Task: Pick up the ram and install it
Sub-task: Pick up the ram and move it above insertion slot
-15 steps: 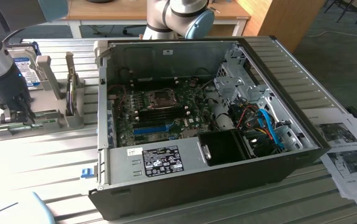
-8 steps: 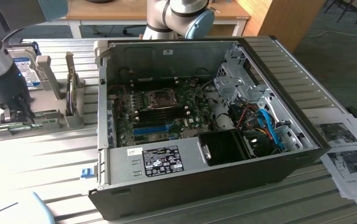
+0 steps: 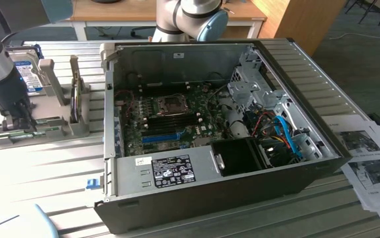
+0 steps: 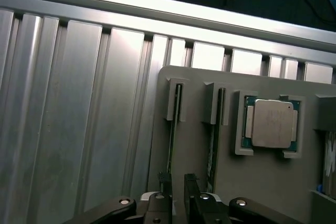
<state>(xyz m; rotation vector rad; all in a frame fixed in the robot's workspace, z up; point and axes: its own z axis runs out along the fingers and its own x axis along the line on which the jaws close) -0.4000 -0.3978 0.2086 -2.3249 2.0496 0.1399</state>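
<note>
Two ram sticks stand on edge in slots of a grey holder (image 4: 199,103); the nearer ram (image 4: 172,129) is a thin green board seen edge-on, and the other (image 4: 214,135) stands beside it. My gripper (image 4: 177,182) is open, with its two dark fingertips by the end of the nearer stick and a narrow empty gap between them. In the exterior view the gripper (image 3: 19,124) is down at the holder at the exterior view's left, by the green ram (image 3: 41,131). The open computer case (image 3: 197,59) shows its motherboard (image 3: 170,119).
A processor chip (image 4: 271,123) sits in a pocket of the holder beside the sticks. A silver hard drive (image 3: 28,74) stands in a rack behind the gripper. A blue slot (image 3: 160,138) lies on the motherboard. Printed papers (image 3: 368,158) lie at the exterior view's right. The table top is ribbed metal (image 4: 63,103).
</note>
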